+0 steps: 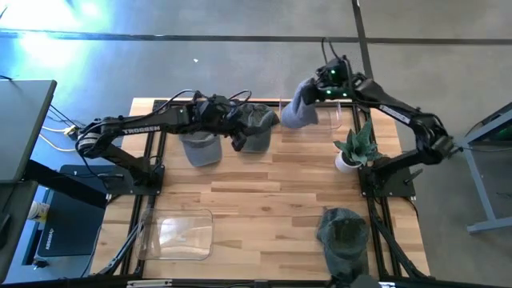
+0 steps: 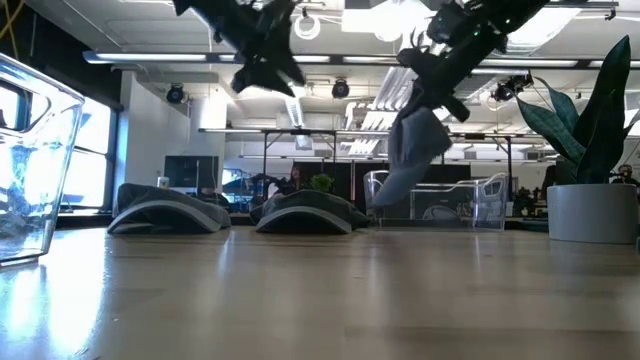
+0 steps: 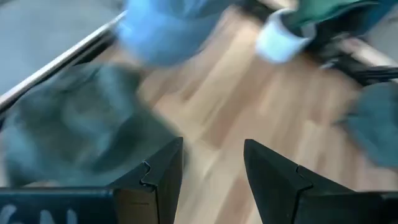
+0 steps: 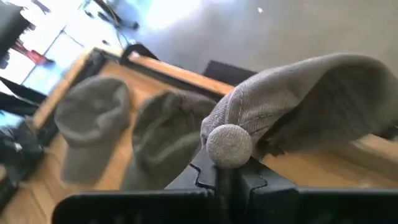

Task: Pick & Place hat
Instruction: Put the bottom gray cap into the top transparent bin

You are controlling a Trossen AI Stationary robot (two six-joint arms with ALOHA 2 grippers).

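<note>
right claw raised, pinching grey hat | left claw spread, hovering

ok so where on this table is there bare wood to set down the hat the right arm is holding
Bare wood fills the middle, between the two caps, the clear tray, the dark hat and the plant. The far edge is crowded: left gripper over the caps, right gripper holding the grey hat by a clear bin.

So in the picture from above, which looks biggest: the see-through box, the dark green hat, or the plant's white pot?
1. Clear box, front left of the table.
2. Dark green hat, front right, somewhat smaller.
3. White pot, clearly smallest, partly under the plant's leaves.
</note>
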